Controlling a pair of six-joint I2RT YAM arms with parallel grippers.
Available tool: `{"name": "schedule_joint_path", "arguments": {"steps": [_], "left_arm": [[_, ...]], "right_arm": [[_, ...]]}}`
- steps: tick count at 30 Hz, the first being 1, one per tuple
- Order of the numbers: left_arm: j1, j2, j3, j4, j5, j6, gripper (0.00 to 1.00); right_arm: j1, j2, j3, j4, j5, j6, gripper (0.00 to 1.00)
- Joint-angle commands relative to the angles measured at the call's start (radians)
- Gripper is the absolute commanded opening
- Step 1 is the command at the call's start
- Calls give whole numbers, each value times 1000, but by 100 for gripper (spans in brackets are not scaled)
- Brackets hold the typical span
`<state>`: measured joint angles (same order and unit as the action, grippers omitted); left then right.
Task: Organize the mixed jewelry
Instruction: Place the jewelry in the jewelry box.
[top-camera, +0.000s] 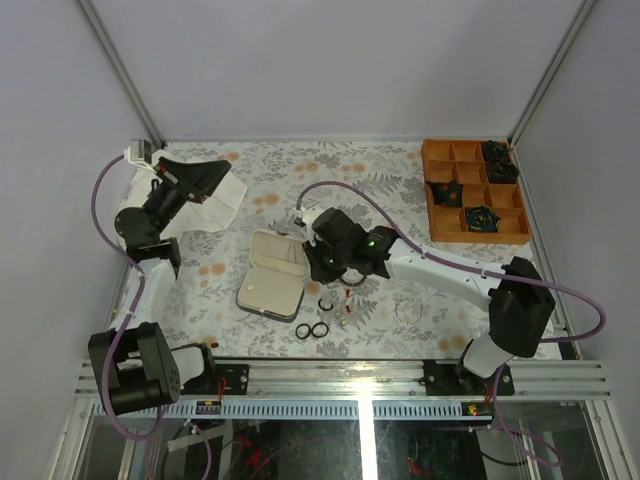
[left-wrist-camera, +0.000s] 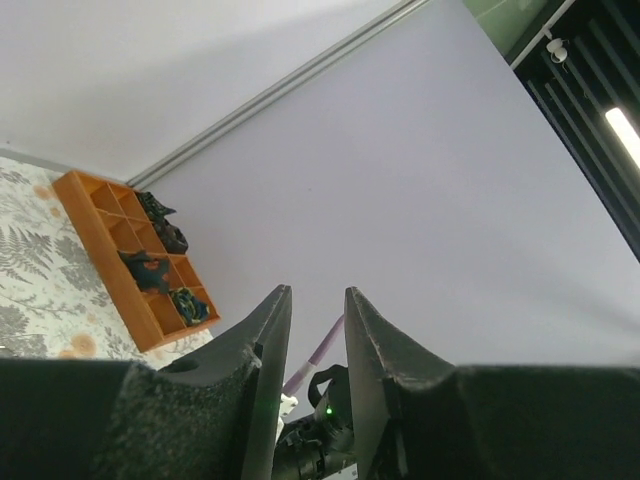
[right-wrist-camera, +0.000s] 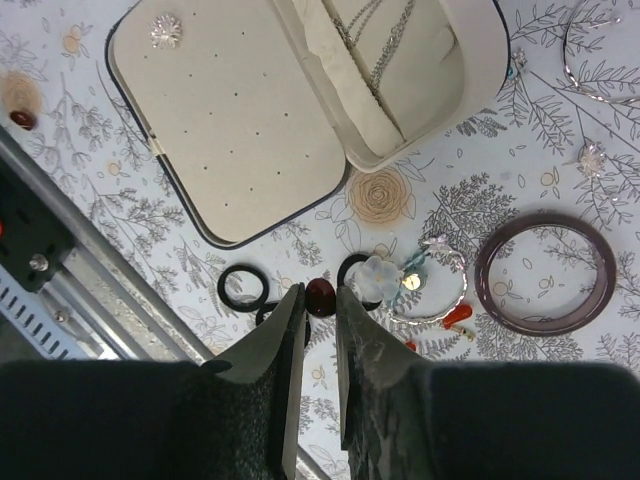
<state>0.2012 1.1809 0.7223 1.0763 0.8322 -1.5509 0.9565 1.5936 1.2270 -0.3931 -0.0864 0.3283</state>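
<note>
Right claw holding up red bead

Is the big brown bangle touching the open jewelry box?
Apart. The right wrist view shows the bangle lying flat on the flowered cloth, with a strip of bare cloth between it and the box.

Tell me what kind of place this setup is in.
Probably a robot lab's enclosed test booth: plain white panels in aluminium framing surround it, the left arm and right arm are bolted to a metal rail, and a jewelry case and orange tray sit on a floral cloth.
</note>
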Motion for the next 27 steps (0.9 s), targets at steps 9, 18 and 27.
{"name": "schedule_joint_path", "arguments": {"steps": [9,18,27], "left_arm": [[213,-147,-62,71,128,6,28],[255,-143,-75,97,146,-23,28],[283,-135,-85,135,157,-55,28]], "right_arm": [[88,186,211,-82,143,-117,17],[110,302,318,-127,144,-150,17],[152,373,374,-158,166,-158,17]]}}
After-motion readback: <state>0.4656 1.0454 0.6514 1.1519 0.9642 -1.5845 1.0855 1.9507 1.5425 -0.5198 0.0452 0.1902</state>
